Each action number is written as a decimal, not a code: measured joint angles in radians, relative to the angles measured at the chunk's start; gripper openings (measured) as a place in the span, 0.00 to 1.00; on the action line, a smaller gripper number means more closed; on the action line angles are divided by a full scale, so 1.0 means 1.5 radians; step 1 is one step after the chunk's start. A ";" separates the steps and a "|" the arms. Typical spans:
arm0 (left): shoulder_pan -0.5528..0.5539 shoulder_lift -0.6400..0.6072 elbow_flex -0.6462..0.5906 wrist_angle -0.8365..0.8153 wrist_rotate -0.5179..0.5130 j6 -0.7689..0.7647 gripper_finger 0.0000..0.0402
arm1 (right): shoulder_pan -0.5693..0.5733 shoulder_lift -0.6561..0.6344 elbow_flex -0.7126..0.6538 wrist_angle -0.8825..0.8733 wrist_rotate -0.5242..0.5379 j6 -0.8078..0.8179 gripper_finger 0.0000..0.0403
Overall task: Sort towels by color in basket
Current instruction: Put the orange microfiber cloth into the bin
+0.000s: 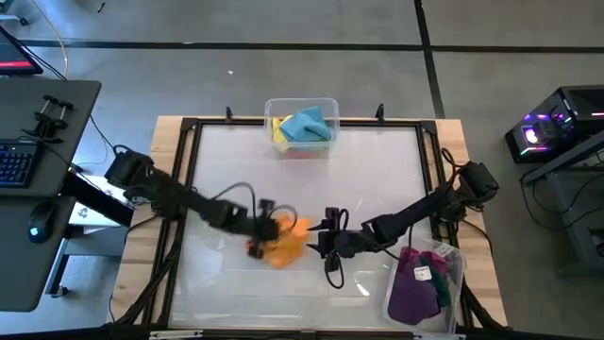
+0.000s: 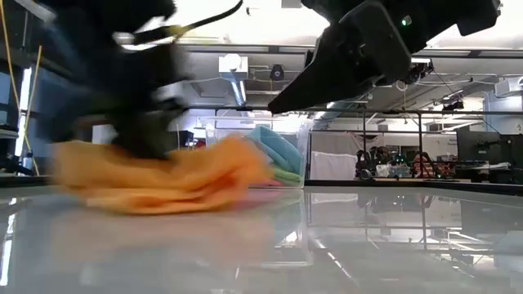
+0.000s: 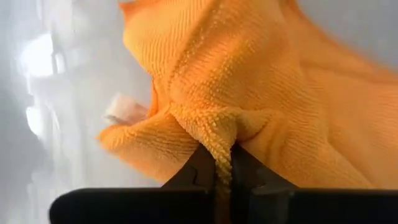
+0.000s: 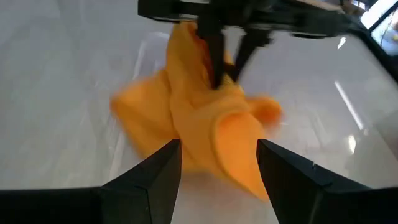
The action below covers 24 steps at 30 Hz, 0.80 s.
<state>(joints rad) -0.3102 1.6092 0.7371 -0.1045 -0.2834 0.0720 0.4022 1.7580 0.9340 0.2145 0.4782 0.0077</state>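
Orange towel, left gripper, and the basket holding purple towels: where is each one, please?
orange towel (image 1: 286, 247), high view, on its crumpled middle.
left gripper (image 3: 222, 169), left wrist view, between its fingertips.
basket with purple towels (image 1: 456, 257), high view, on its rim.

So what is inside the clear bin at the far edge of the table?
The clear bin holds a teal towel on top and a yellow towel beside it. A reddish edge shows underneath; whatever else lies below is covered.
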 joint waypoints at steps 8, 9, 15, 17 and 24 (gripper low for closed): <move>0.098 0.047 0.000 0.244 0.148 0.244 0.00 | 0.002 0.000 0.001 -0.024 0.002 0.037 0.51; 0.101 0.048 0.000 0.242 0.153 0.248 0.01 | 0.002 0.000 0.001 -0.023 0.009 0.032 0.51; 0.112 0.038 0.000 0.243 0.162 0.236 0.11 | -0.031 0.019 0.002 0.013 0.043 -0.011 0.51; 0.114 0.036 0.000 0.250 0.162 0.242 0.16 | -0.043 0.041 0.001 0.035 0.018 -0.027 0.51; 0.117 0.038 -0.001 0.281 0.156 0.258 0.29 | -0.069 0.113 0.002 0.107 0.002 -0.017 0.51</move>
<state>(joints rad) -0.1341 1.6665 0.7349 0.3175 -0.0488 0.4595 0.2982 1.9280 0.9363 0.3754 0.4810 -0.0181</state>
